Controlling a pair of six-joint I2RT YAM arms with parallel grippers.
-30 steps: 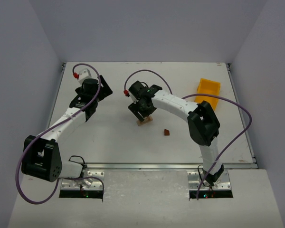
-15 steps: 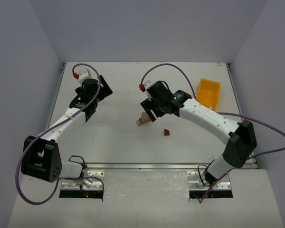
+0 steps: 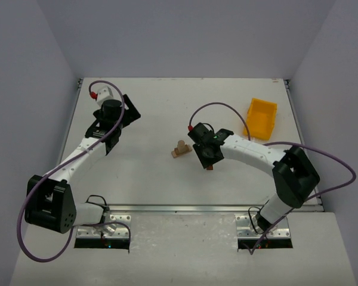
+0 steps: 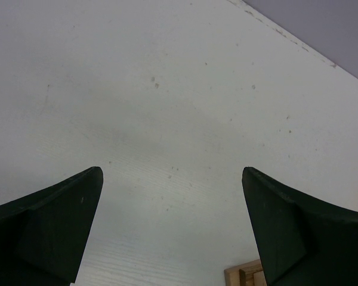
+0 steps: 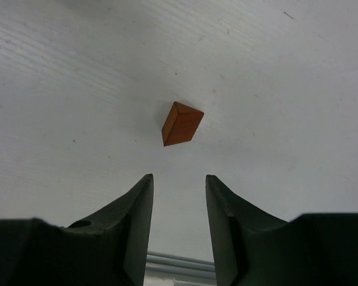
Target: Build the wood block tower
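The wood block tower (image 3: 180,149) stands mid-table as a flat pale-tan plank with a small pale block upright on it. A corner of the plank shows in the left wrist view (image 4: 241,276). The dark reddish-brown wedge (image 3: 209,167) lies alone on the table to its right. In the right wrist view the wedge (image 5: 182,124) sits just beyond the fingertips. My right gripper (image 3: 206,156) (image 5: 179,179) hovers over the wedge, open and empty. My left gripper (image 3: 116,122) (image 4: 172,173) is wide open and empty at the far left, apart from the tower.
A yellow plastic bin (image 3: 261,118) stands at the back right. Purple cables loop over both arms. The table's near metal edge (image 5: 179,262) lies on the near side of the right gripper.
My right gripper has left the plank, with the pale block standing on it, and swung right and nearer to above the wedge. The left arm has barely moved.
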